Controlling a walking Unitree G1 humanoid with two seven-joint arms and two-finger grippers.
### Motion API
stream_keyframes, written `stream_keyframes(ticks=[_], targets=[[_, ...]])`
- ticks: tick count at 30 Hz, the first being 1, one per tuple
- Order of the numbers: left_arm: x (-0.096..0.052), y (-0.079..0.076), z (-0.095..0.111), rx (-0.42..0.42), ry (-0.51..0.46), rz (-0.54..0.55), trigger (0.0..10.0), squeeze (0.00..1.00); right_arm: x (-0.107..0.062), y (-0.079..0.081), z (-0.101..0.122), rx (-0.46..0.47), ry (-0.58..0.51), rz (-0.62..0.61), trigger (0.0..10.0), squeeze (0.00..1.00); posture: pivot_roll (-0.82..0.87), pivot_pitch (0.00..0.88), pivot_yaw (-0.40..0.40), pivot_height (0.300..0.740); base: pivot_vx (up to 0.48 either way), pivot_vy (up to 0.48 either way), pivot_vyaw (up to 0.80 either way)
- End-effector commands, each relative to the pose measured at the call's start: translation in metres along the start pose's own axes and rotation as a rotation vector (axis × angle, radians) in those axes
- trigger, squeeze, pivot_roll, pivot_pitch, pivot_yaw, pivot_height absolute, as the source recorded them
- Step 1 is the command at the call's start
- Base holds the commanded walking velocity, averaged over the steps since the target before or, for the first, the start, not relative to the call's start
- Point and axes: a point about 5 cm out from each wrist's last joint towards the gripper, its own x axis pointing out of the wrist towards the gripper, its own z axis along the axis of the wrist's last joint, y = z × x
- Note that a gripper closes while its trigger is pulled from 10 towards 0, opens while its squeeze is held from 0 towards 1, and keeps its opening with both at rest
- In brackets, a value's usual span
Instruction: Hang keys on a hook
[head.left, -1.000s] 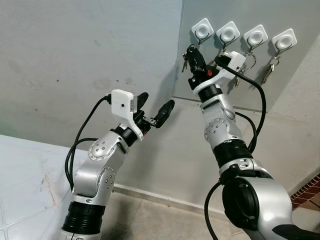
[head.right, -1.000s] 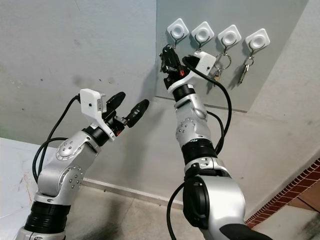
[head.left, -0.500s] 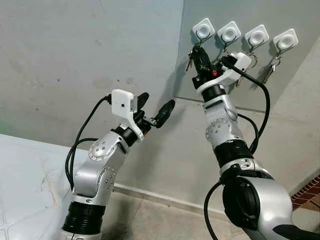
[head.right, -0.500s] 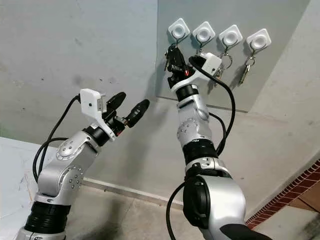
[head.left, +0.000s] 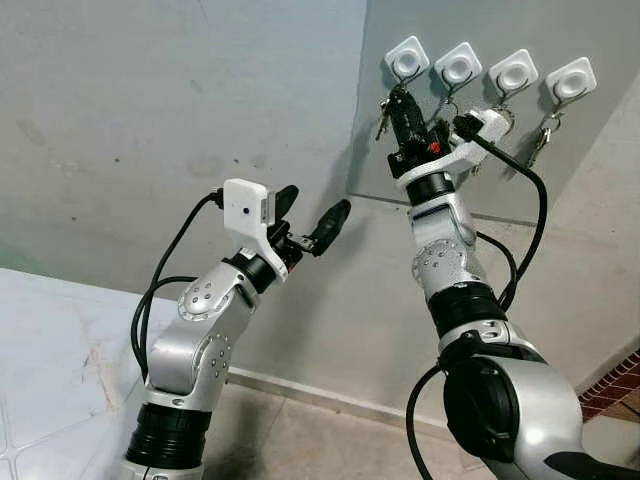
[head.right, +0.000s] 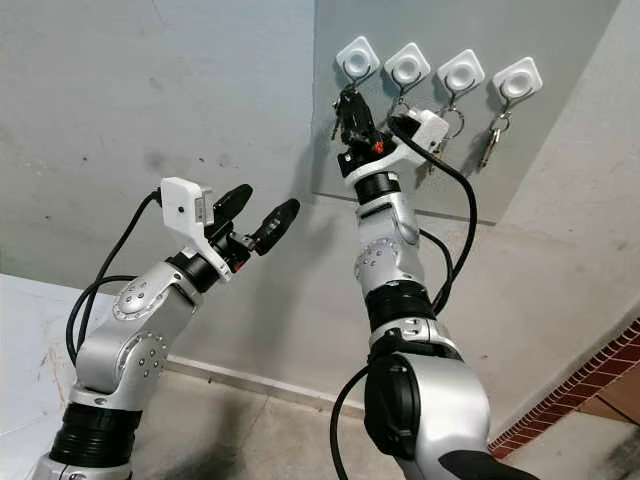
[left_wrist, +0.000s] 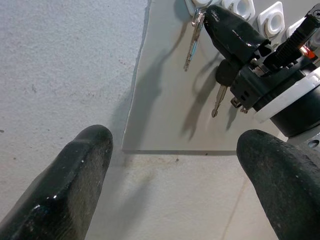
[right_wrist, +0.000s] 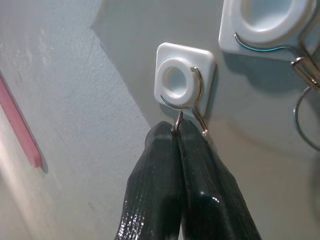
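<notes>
Right gripper (right_wrist: 177, 131) is raised to the grey wall panel (head.left: 600, 150), fingertips pinched tight on the key ring (right_wrist: 178, 120), right under the leftmost hook (right_wrist: 182, 82) of the row of four white square hooks along the panel's top edge. In the right wrist view the ring sits at the hook's wire loop; it looks threaded over or right at the wire, but I can't tell for certain that it's seated. The keys (left_wrist: 193, 40) dangle below the fingers near the panel's top left corner, close to the panel face. The other three hooks already carry key sets: second hook (head.left: 456, 66), third hook (head.left: 513, 72), fourth hook (head.left: 569, 80) towards the panel's right edge. Left gripper (head.left: 305, 222) is held up in front of the bare concrete wall, well apart from the panel, fingers spread wide, holding nothing; it's just looking on. My read on the step: final placement, ring at the hook, release not yet done. Next move calls for confirming the ring has dropped behind the wire tip, then opening the fingers a little and backing straight off the panel without snagging the ring. Risk: release too early and the keys fall, or the fingers drag the ring back off.
</notes>
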Motion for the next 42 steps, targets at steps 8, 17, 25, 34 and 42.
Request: stream_keyframes(ticks=[8, 17, 25, 34, 42], targets=[[0.000, 0.000, 0.005, 0.002, -0.013, 0.003, 10.0, 0.00, -0.001, -0.005, -0.004, 0.152, 0.011, -0.045, 10.0, 0.00, 0.04, 0.046, -0.008, 0.740, 0.000, 0.000, 0.00], [0.000, 0.000, 0.006, 0.002, -0.014, 0.010, 10.0, 0.00, -0.011, -0.006, -0.022, 0.146, 0.101, -0.047, 10.0, 0.21, 0.05, 0.043, -0.012, 0.740, 0.000, 0.000, 0.00], [-0.002, 0.004, 0.002, 0.012, -0.009, 0.048, 10.0, 0.00, -0.022, -0.008, -0.024, -0.003, 0.099, -0.035, 10.0, 1.00, 0.05, 0.039, -0.019, 0.740, 0.000, 0.000, 0.00], [-0.008, 0.013, -0.013, 0.015, 0.012, 0.141, 10.0, 0.00, -0.042, -0.011, -0.035, -0.191, 0.137, -0.012, 10.0, 1.00, 0.05, 0.025, -0.025, 0.740, 0.000, 0.000, 0.00], [-0.026, 0.029, -0.044, -0.014, 0.077, 0.259, 10.0, 0.00, -0.088, -0.037, -0.046, -0.251, 0.208, -0.128, 10.0, 1.00, 0.04, 0.020, -0.021, 0.740, 0.000, 0.000, 0.00]])
